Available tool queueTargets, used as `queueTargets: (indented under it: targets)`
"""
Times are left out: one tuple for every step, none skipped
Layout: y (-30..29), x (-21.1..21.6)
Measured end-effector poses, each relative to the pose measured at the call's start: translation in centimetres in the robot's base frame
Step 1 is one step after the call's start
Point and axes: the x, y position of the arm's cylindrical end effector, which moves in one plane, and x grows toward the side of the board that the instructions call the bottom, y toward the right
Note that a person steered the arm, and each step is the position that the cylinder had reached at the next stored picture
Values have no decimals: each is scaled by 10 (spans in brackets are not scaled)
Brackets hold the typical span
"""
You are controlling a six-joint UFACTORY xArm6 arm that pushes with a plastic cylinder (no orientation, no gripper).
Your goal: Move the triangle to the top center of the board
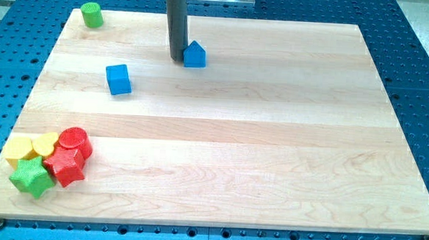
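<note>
A blue triangle block (195,54) sits near the view's top centre of the wooden board (272,138). My tip (176,58) is at the end of a dark upright rod, right beside the triangle's left side, touching it or nearly so. No gripper is present.
A blue cube (119,79) lies left of the tip. A green cylinder (92,14) stands at the top left corner. At the bottom left is a cluster: a yellow block (19,150), a yellow heart (45,145), a red cylinder (74,141), a red star (66,166) and a green star (31,177).
</note>
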Motion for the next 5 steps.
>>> queueTargets:
  targets:
    - [-4, 23]
    - [29, 8]
    - [39, -22]
    - [40, -50]
    - [44, -32]
